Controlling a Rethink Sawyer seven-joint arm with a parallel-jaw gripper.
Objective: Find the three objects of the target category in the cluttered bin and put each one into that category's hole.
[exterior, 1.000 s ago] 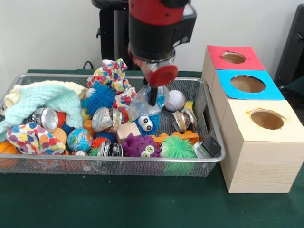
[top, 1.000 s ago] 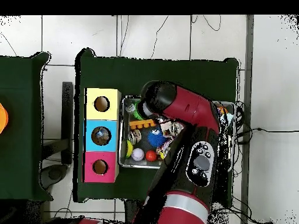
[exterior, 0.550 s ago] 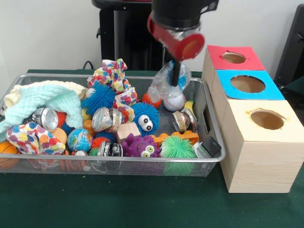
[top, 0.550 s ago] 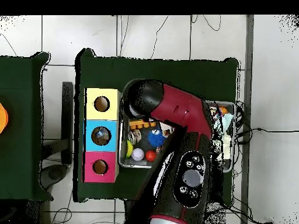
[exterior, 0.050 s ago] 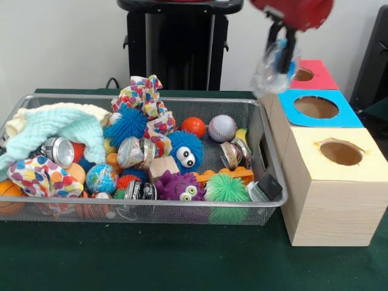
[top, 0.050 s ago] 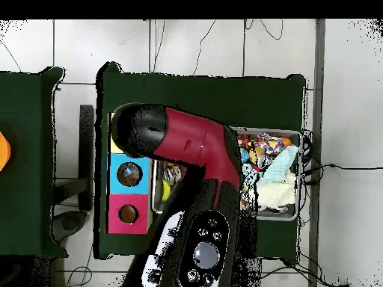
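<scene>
My gripper (exterior, 0.050 s ago: 284,53) hangs high at the right, shut on a crumpled clear plastic bottle (exterior, 0.050 s ago: 274,68) that dangles from it. The bottle is in the air just past the right end of the wire bin (exterior, 0.050 s ago: 151,212), beside the red-topped box (exterior, 0.050 s ago: 315,77) and behind the blue-topped box (exterior, 0.050 s ago: 339,115). The cream box (exterior, 0.050 s ago: 330,182) stands nearest the camera; each box top has a round hole. In the overhead view the red arm (top, 0.050 s ago: 187,142) covers the gripper, the bottle and the yellow box, leaving the blue box (top, 0.050 s ago: 129,173) and red box (top, 0.050 s ago: 128,214) showing.
The bin holds an orange ball (exterior, 0.050 s ago: 194,126), a baseball (exterior, 0.050 s ago: 222,128), a blue furry ball with eyes (exterior, 0.050 s ago: 185,151), a green furry ball (exterior, 0.050 s ago: 227,188), shiny tins (exterior, 0.050 s ago: 138,151), a mint towel (exterior, 0.050 s ago: 60,130) and patterned cloth (exterior, 0.050 s ago: 145,100).
The gripper has risen out of the bin and swung right with the clear bottle, from over the blue furry ball to beside the red box. The orange ball and baseball are uncovered.
</scene>
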